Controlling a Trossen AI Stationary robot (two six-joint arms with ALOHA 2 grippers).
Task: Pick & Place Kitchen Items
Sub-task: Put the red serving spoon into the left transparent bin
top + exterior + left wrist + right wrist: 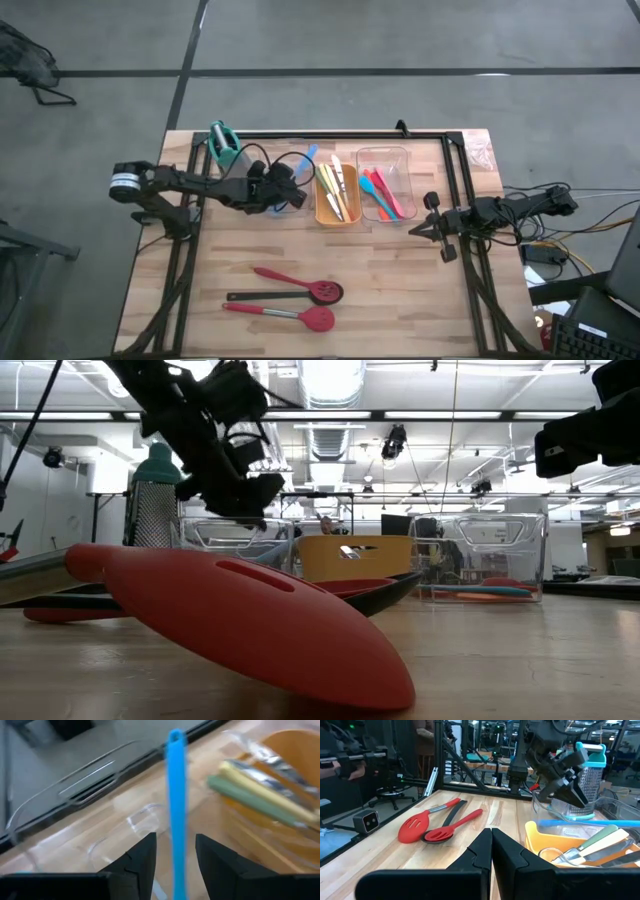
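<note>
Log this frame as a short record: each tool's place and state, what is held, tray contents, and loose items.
left tool: over the clear tray beside the grater, part open above blue spoon
right tool: at the table's right edge, shut, empty
orange tray: pale and green-handled utensils
right clear tray: pink, orange, teal utensils
loose: two red spoons and a black one near the front edge

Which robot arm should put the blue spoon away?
The left. Its gripper is part open over the blue spoon, right above the clear tray. The right gripper waits shut at the table's right edge.
</note>
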